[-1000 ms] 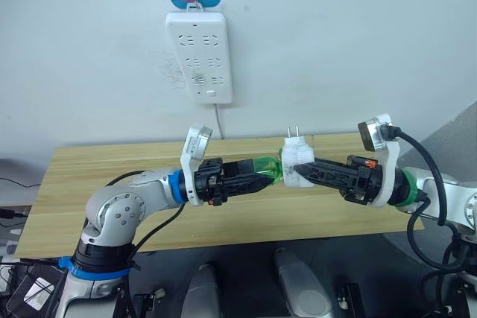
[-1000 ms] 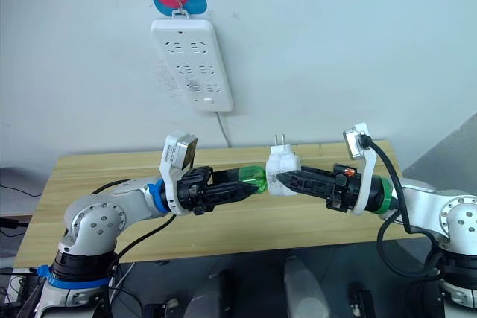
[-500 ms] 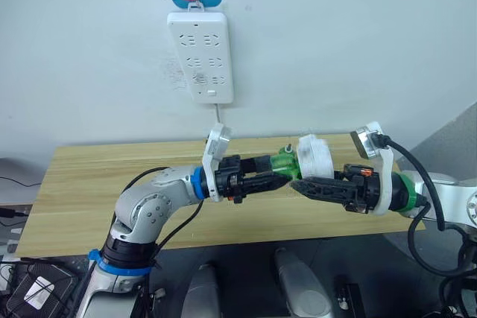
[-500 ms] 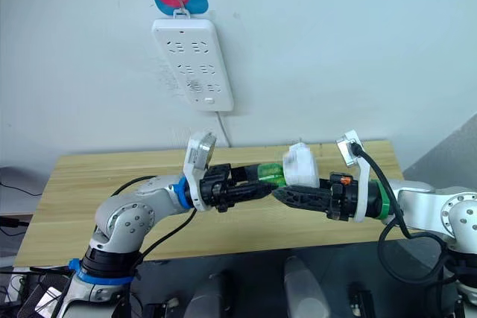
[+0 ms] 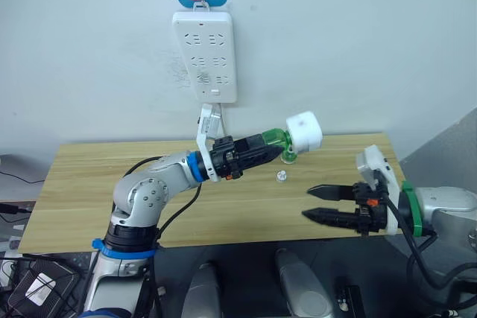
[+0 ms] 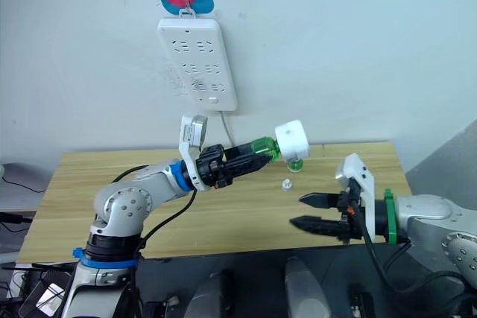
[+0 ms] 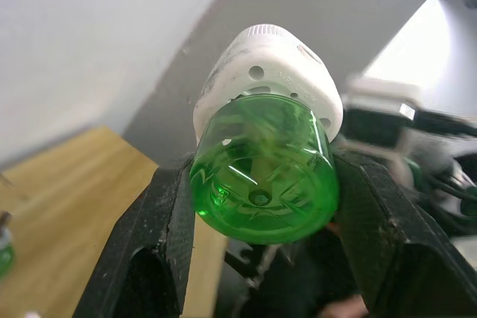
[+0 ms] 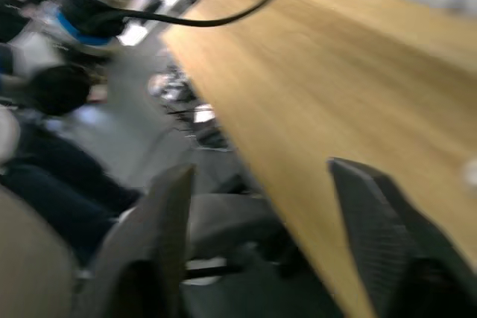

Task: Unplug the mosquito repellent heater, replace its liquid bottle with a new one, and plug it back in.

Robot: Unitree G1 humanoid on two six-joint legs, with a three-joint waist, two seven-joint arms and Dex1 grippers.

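Left pincer (image 5: 270, 153), centre of the left eye frame, is clenched on a green bottle (image 5: 274, 139) that is seated in the mosquito repellent heater (image 5: 304, 130). The heater is held in the air above the tabletop (image 5: 89, 184), just right of centre, at the tip of the pincer. In the left wrist view the bottle's round base (image 7: 262, 178) sits between the two black fingers (image 7: 160, 236), with the white heater body (image 7: 267, 61) beyond it.

Right pincer (image 5: 313, 203), lower right of the frame, is released: fingers spread apart, nothing between them, well apart from the heater.

On the tabletop behind and below the heater stands a second green bottle (image 5: 289, 157), partly hidden. A small white cap (image 5: 282, 176) lies just in front of it.

White power strip (image 5: 205, 56) hangs on the wall, upper centre, its cord (image 6: 226, 126) running down toward the tabletop.
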